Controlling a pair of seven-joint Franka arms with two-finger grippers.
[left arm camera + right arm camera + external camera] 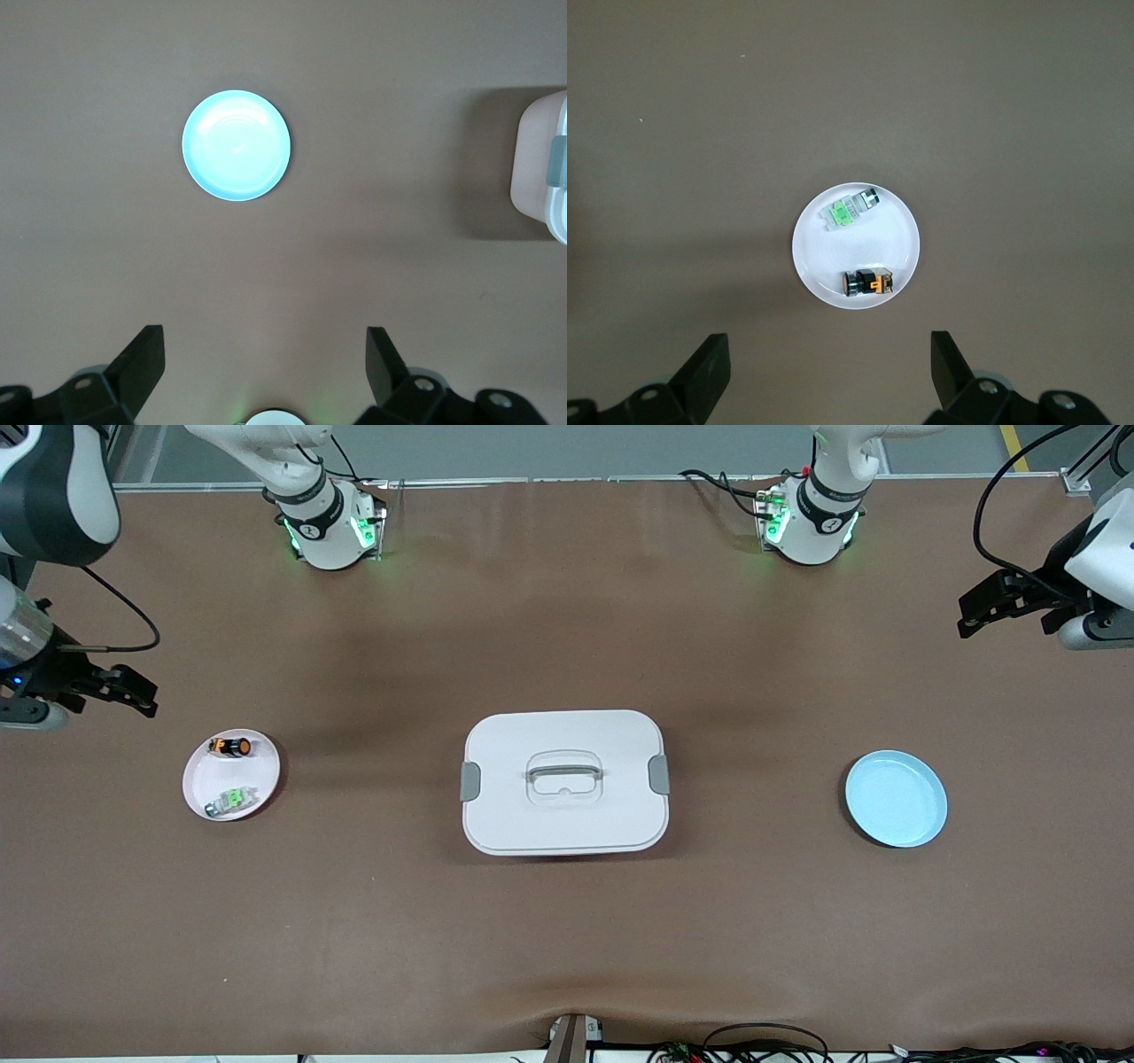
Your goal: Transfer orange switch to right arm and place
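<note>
The orange switch (230, 746), a small black cylinder with an orange end, lies on its side on the white plate (205, 781) toward the right arm's end of the table. It also shows in the right wrist view (866, 282) on the plate (833, 257). My right gripper (142, 695) (830, 359) is open and empty, up over bare table beside that plate. My left gripper (967, 615) (266, 354) is open and empty, up over bare table at the left arm's end, apart from the light blue plate (896, 798) (236, 145).
A grey-and-clear part with a green mark (232, 800) (850, 209) lies on the white plate, nearer to the front camera than the switch. A white lidded box with grey clips (564, 781) (542, 159) stands at the table's middle. The blue plate holds nothing.
</note>
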